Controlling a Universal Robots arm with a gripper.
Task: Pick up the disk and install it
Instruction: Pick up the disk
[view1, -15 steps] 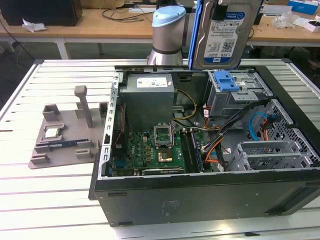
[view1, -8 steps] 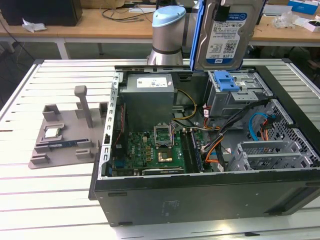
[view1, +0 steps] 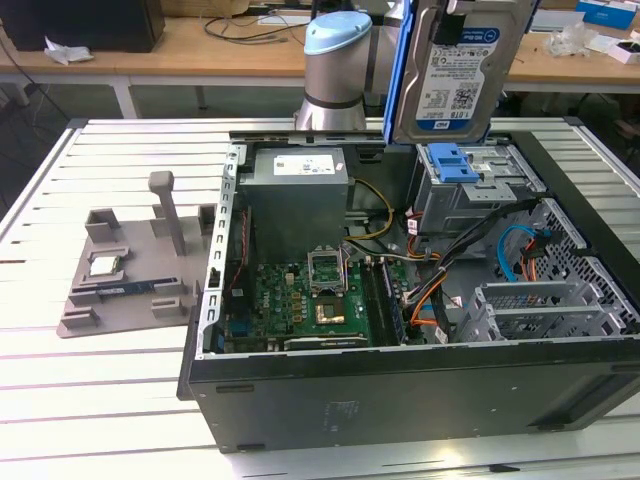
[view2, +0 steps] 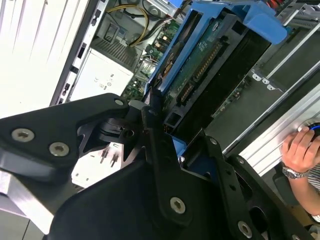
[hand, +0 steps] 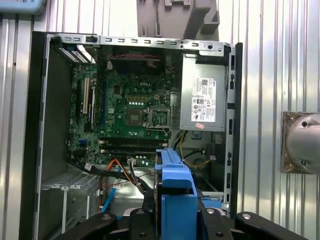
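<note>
The gripper (view2: 172, 139) is squeezed shut on the disk (view1: 455, 72). It has one black finger (view2: 152, 135) on each side of the blue frame, so the disk cannot fall. In the exterior view the disk hangs in the air, standing on its edge with its label facing us. It is at about 1 o'clock from the green board (view1: 310, 300) inside the open computer case (view1: 400, 395). The disk is just above the grey metal cage (view1: 480, 205) with the blue bracket (view1: 452, 162) on top, and does not touch it. I think it is held on its edge like that so it can line up with the cage, where a disk belongs. The big grey power box (view1: 297, 190) sits at about 9 o'clock from the cage. The grey holder (view1: 120, 290) on the table (view1: 100, 410), at 9 o'clock from the case, is well apart from the disk. In the second wrist view a person's hand (view2: 300, 150) is off to the side, away from the gripper.
</note>
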